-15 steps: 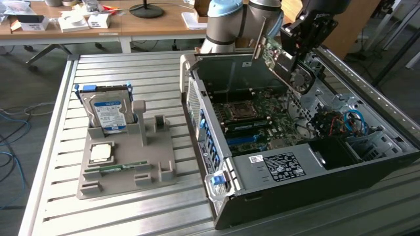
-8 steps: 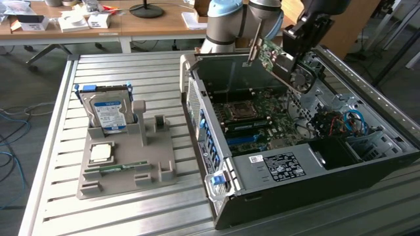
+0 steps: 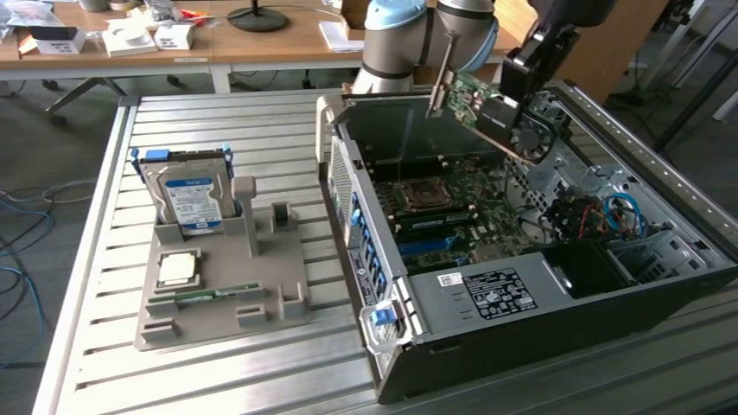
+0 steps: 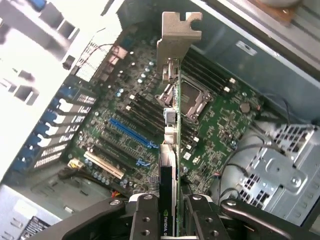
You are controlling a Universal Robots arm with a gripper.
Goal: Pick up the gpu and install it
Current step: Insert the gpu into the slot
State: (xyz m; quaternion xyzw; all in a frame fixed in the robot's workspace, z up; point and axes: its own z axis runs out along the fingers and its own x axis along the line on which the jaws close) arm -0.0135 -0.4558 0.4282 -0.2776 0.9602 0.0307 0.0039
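The gpu (image 3: pixel 482 105) is a green card with a pale metal bracket (image 3: pixel 441 86) on one short end and a dark fan block on one face. It hangs tilted above the open computer case (image 3: pixel 507 290). My gripper (image 3: pixel 521 97) is shut on the card's long edge near its middle. In the wrist view the gpu (image 4: pixel 172 145) shows edge-on between my gripper's fingers (image 4: pixel 145 220), with its bracket (image 4: pixel 177 35) pointing away from me. Below it lies the motherboard (image 4: pixel 220 115) with a blue slot (image 4: pixel 132 132). The card is held clear of the board.
A grey fixture (image 3: pixel 219 298) on the slatted metal table holds a blue-framed hard drive (image 3: pixel 190 197), a processor chip (image 3: pixel 176 268) and a narrow memory strip (image 3: pixel 207 296). The case has a drive cage (image 4: pixel 280 165) and cables (image 3: pixel 606 216). Wooden desks (image 3: pixel 276 43) stand behind.
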